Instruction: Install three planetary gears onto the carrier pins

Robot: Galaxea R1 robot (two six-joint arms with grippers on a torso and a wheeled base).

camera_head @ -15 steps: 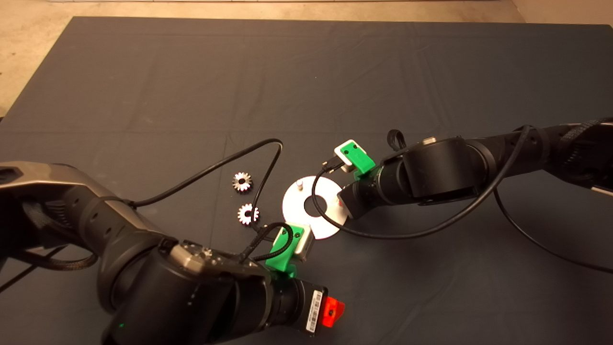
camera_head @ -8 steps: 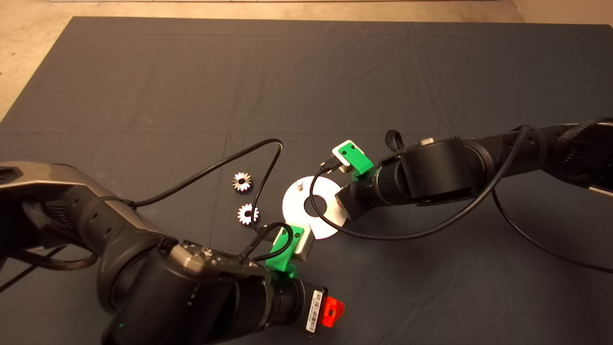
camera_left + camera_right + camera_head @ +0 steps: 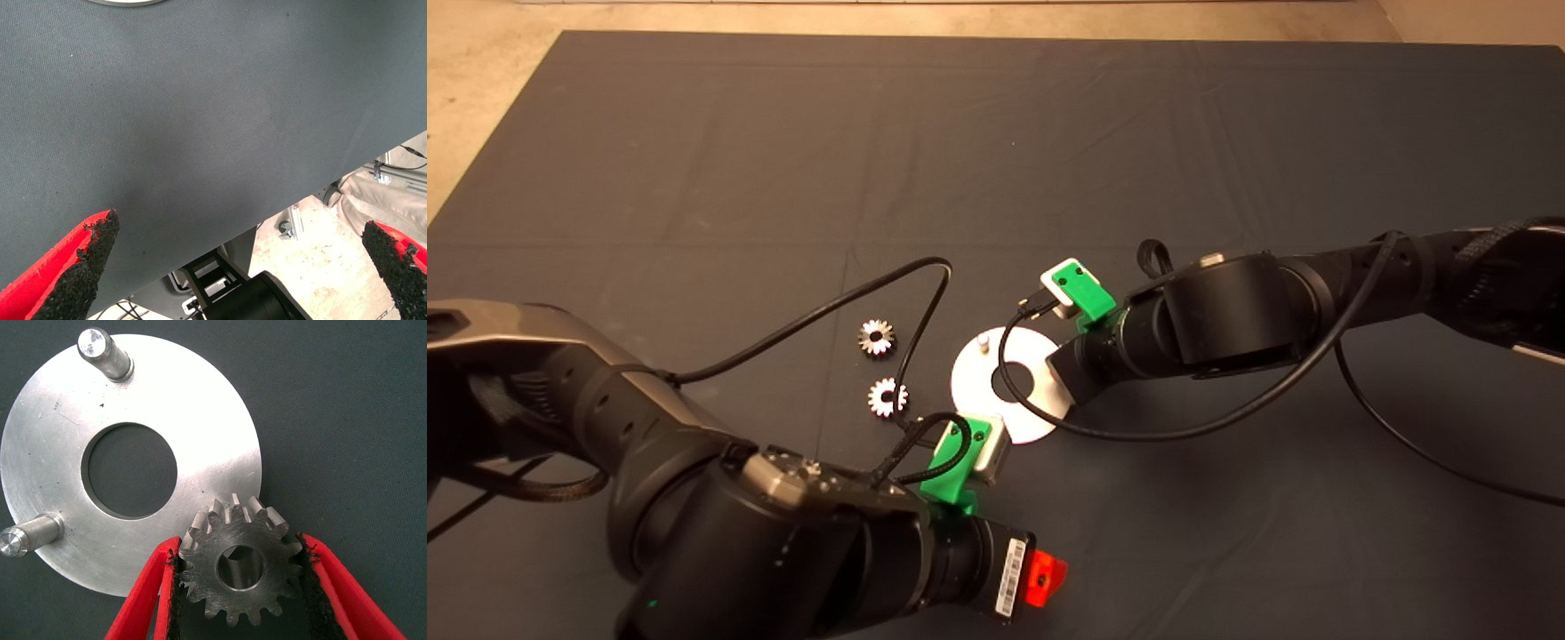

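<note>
Dark mat (image 3: 996,160) underlies everything. Right gripper (image 3: 243,587), fingers clamped on the first gear (image 3: 240,568), holds it above the disc (image 3: 127,460); lowering its bore over the pin beneath seems next. Left gripper (image 3: 233,267) idles, fingers spread.

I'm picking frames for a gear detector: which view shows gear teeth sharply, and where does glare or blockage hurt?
Right wrist view: the held gear is crisp between the right gripper fingers. Head view: the two loose gears are tiny; the disc glares white, and the arm and a cable hide part of it. Left wrist view: no gears, mostly mat.
</note>
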